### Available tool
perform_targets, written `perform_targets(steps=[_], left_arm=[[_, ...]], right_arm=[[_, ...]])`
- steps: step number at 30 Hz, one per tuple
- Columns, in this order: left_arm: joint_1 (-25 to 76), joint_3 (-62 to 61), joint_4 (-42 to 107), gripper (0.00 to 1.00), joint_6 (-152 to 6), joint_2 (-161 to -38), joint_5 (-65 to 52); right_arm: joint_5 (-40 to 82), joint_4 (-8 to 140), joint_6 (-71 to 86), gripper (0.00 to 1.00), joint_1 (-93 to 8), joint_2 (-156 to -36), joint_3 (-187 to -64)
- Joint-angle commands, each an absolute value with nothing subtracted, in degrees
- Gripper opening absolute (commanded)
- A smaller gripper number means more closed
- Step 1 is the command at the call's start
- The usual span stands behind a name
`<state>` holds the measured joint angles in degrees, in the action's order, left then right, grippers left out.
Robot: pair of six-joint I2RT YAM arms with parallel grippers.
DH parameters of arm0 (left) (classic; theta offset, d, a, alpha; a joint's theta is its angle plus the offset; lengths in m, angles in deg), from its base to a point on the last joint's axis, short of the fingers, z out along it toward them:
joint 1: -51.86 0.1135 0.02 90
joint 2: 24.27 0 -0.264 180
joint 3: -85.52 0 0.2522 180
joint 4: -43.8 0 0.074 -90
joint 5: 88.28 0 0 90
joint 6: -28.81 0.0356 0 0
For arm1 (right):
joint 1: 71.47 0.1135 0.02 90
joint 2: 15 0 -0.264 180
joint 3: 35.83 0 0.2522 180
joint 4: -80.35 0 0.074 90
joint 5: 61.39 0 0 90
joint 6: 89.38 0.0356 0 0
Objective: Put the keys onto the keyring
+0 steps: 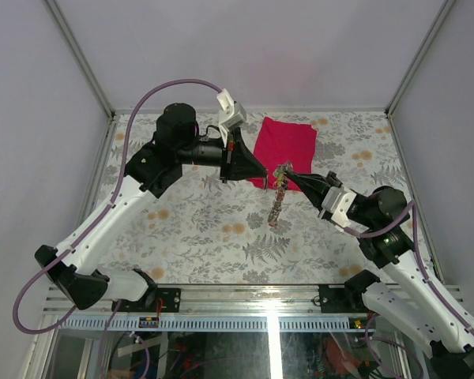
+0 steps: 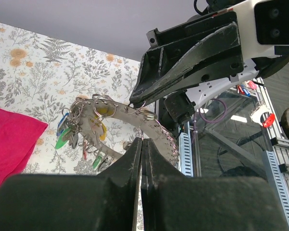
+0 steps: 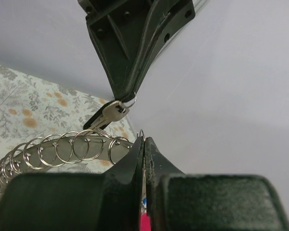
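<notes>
Keyring (image 1: 276, 201) hangs lengthwise from my right gripper (image 1: 287, 171), pinched tight on its upper end. My left gripper (image 1: 259, 174), clamped on a small ring with 2 keys, sits just left of that end, the keys slanting toward the small rings (image 3: 82, 147).

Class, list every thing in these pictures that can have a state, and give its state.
Left gripper: shut on a small ring with two keys, held up.
Right gripper: shut on the keyring.
Keyring: lifted, hanging down.
Other keys: on the keyring.
Cloth: lying flat, untouched.
</notes>
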<state>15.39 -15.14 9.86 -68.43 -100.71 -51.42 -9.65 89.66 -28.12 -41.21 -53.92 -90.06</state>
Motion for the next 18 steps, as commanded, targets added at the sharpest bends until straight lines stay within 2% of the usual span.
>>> perform_targets(steps=[1,18], left_arm=[[14.0,-17.6,12.0,0.0,-70.1,-101.7,-49.8],[12.6,-18.8,12.4,0.0,-70.5,-103.5,-49.1]], right_arm=[[-9.5,100.4,-28.3,0.0,-41.3,-54.8,-93.9],[-14.6,103.1,-24.0,0.0,-41.4,-57.1,-94.3]])
